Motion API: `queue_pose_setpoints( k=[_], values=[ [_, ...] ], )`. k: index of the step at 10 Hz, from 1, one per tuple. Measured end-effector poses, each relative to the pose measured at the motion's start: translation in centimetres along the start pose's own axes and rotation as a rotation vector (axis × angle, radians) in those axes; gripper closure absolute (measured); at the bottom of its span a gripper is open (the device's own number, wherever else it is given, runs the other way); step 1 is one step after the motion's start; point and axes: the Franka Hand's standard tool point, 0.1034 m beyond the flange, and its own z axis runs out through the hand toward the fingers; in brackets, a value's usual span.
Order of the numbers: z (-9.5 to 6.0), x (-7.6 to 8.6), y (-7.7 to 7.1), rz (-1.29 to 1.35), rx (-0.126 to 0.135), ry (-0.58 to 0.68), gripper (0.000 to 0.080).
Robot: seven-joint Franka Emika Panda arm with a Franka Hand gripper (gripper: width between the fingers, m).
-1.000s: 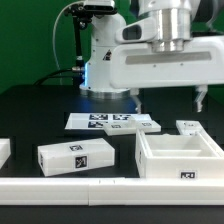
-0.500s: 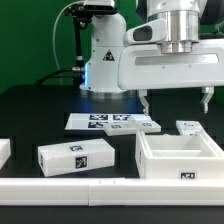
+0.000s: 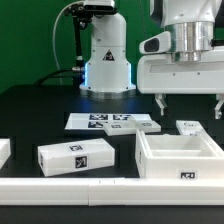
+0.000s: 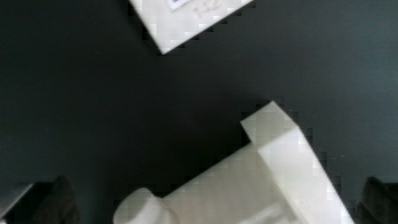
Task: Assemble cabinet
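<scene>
Exterior view only: block (image 3: 75, 156) beside cabinet (image 3: 165, 168)

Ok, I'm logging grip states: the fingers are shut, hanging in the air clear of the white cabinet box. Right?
Not quite. The fingers are wide open, not shut, hanging in the air clear of the cabinet. The exterior view shows the gap between them.

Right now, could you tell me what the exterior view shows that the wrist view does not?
Only the exterior view shows the whole open gripper hanging above the cabinet, the tagged block and the robot's base. Only the wrist view shows a close look down on an angular white part with a rounded end; I cannot tell which part that is. Both show the marker board and the black table.
</scene>
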Motion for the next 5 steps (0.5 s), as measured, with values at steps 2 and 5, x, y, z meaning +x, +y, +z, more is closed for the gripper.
queue_pose_setpoints(
  k=[2,5],
  values=[
    [0.0,-0.1,0.0,0.127,0.007,-0.006,0.0002],
    [0.2,-2.7,2.2,0.529,-0.025,-0.044,0.0002]
  ],
)
